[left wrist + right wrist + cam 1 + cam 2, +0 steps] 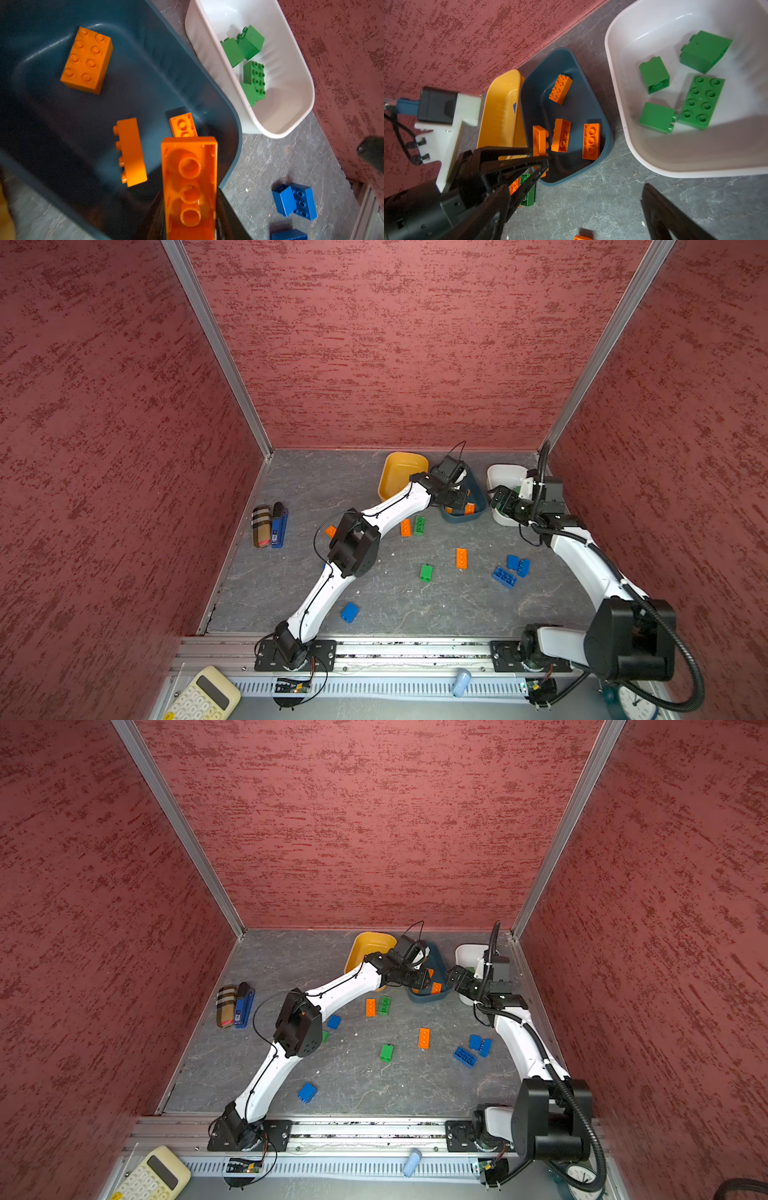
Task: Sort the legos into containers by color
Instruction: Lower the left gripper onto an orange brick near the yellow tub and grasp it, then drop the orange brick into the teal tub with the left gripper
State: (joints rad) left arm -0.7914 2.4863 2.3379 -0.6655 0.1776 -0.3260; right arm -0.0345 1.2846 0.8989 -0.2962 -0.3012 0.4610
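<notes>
Glossy plastic legos [86, 60], matt stone-look tabletop [374, 605]

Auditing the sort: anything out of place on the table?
Tubs look clean: only orange bricks in the teal tub, only green bricks in the white tub. Odd ones out: a plaid case and blue stapler-like item by the left wall, not legos.

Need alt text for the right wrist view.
Four green bricks lie in the white tub; beside it the dark teal tub holds orange bricks, with the left tool at its rim and the yellow tub alongside.
</notes>
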